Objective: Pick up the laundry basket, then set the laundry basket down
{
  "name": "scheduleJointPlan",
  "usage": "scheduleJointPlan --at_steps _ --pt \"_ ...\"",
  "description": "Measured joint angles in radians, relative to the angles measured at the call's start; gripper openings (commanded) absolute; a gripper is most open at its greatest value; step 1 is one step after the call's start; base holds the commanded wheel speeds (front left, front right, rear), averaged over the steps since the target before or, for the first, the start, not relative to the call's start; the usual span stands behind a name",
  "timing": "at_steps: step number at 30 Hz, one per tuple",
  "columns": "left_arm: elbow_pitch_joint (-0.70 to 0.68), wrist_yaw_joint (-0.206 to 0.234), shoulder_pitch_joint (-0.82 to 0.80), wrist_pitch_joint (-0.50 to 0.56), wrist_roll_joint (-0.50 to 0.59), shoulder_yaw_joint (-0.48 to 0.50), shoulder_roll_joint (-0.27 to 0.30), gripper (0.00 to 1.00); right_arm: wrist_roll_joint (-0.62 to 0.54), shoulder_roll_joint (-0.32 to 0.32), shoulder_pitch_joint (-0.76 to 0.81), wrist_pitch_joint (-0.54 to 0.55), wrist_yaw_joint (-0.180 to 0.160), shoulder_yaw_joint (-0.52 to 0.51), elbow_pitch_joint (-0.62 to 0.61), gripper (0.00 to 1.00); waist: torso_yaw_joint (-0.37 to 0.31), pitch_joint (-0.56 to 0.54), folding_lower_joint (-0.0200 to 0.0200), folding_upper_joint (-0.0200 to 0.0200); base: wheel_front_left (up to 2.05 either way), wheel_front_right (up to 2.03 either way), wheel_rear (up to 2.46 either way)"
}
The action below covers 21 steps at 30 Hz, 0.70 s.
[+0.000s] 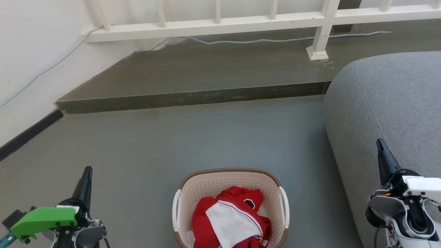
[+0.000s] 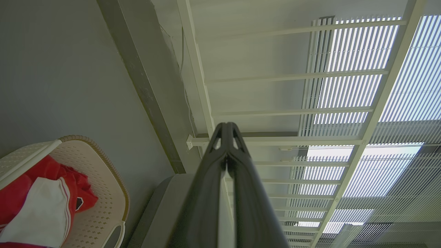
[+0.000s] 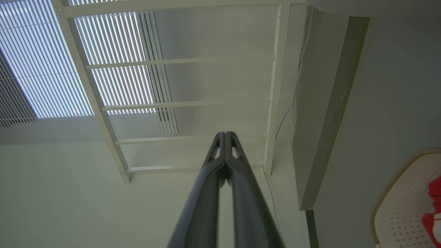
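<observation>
the laundry basket (image 1: pixel 229 170) stood on the grey floor (image 1: pixel 155 144) directly in front of me, at the bottom centre of the head view, with a red and white garment (image 1: pixel 234 220) heaped inside it and its white side handles (image 1: pixel 176 210) free. my left gripper (image 1: pixel 88 169) hung at the lower left, well apart from the basket, its two dark fingers pressed together with nothing between them. the left wrist view showed the tips meeting, and caught the basket's brown rim and the garment in its lower left corner. my right gripper (image 1: pixel 379 142) hung at the lower right, seen against the grey sofa (image 1: pixel 389 103), also well apart from the basket. its fingers were likewise closed on nothing, tip against tip in the right wrist view, where a slice of the basket's perforated wall showed at the lower right edge. neither gripper touched the basket. beyond it, a raised concrete step (image 1: pixel 193 98) ran across the floor, topped by a white railing (image 1: pixel 220 26) with a pale cable (image 1: pixel 258 40) trailing along its foot, and a white wall (image 1: pixel 34 51) closed the scene on the left.
</observation>
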Motion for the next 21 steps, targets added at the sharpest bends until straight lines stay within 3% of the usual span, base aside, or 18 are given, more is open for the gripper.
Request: scheduleJointPlan --at_steps 21 --pt "0.0 0.0 0.0 0.0 0.0 0.0 0.0 0.0 0.0 0.0 0.0 0.0 0.0 0.0 0.0 0.0 0.0 0.0 0.0 0.0 0.0 0.0 0.0"
